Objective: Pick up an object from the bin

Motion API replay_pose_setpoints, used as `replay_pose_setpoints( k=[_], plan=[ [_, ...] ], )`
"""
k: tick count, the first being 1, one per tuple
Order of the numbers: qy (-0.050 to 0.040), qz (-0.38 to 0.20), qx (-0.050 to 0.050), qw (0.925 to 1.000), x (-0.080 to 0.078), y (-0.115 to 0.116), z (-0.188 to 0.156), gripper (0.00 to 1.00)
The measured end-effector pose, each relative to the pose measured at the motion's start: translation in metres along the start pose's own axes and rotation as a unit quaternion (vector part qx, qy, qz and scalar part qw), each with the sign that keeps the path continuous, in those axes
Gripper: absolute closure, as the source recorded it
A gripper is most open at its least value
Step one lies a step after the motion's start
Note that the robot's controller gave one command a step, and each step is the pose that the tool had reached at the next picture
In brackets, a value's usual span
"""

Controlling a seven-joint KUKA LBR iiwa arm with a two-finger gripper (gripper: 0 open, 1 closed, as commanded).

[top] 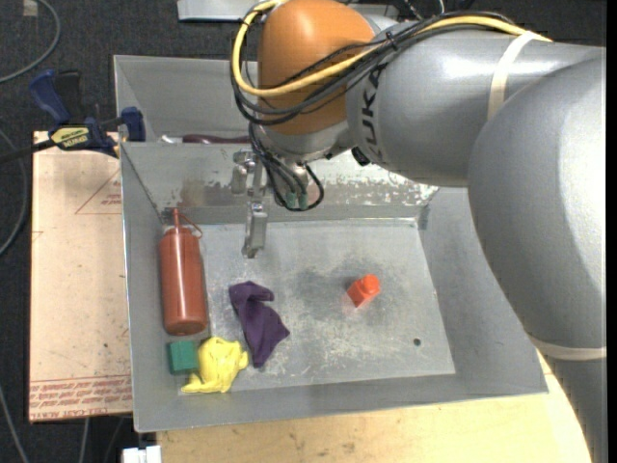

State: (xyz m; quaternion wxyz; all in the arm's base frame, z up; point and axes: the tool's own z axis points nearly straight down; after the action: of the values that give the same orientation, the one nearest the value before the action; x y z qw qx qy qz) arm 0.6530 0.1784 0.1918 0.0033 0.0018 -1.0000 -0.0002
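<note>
In metal bin (pixel 405 350), crumpled cloth (pixel 257 322), smooth bottle (pixel 183 283)

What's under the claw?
Bare bin floor; the claw hangs beside the red bottle, with no thing beneath it. The arm hides the floor behind the claw.

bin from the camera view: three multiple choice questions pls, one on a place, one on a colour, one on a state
1. Where does the red bottle lie?
A. along the wall at the view's left
B. in the middle
C. against the wall at the view's right

2. What colour is the small block lying alone on the bin floor?
A. blue
B. white
C. orange

3. How is the purple cloth?
A. crumpled
B. spread flat
C. draped over the rim

Key: 1 A, it lies against that wall; 2 C, it is plainly orange; 3 A, it is bunched in folds.
</note>
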Motion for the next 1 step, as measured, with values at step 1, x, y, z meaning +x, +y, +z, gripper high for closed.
replay_pose_setpoints(
  k=[1],
  plan=[
    [-0.0039,0.001,-0.001,1.0,-0.0016,-0.0007,-0.0052,0.0]
  ],
)
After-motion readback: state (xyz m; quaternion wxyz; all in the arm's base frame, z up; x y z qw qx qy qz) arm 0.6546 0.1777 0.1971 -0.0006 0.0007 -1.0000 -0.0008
